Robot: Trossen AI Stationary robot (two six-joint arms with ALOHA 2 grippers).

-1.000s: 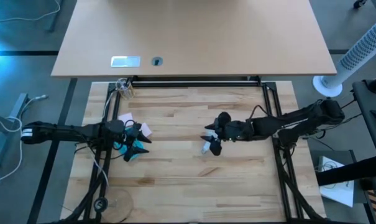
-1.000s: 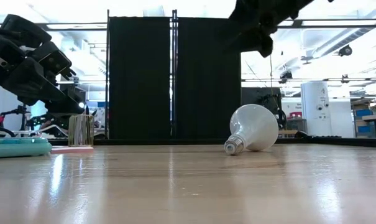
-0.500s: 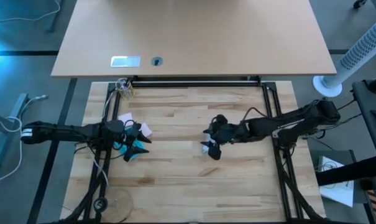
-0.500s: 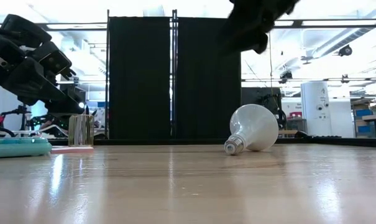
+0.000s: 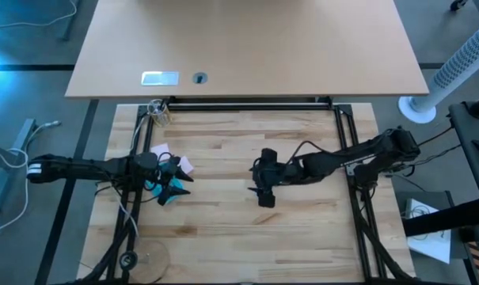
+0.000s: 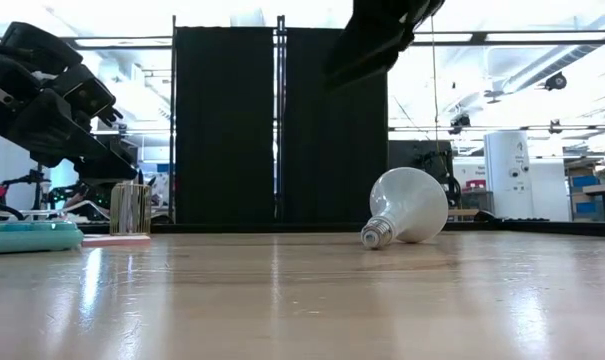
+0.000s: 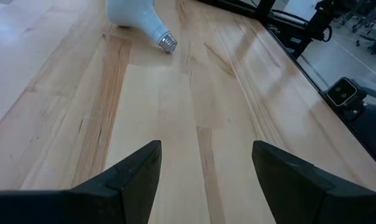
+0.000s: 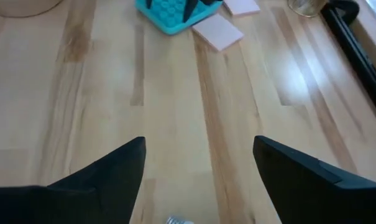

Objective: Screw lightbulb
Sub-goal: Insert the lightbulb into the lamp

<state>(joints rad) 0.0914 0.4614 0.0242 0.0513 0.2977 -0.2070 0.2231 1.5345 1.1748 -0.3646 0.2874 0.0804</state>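
Lightbulb point(image 6: 407, 205): white frosted globe, grey screw neck, lying on side.

overhead view, table-level view, two wrist views

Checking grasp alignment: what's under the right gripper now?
The lightbulb lies on its side on the wooden table, below the open right gripper. From above, the gripper covers it.

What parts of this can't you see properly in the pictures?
- Lightbulb: in the high view the right gripper above covers it; the right wrist view's bottom edge cuts it off.
- Wooden disc: only a corner shows at the right wrist view's edge.
- Glass jar: contents too small to tell.
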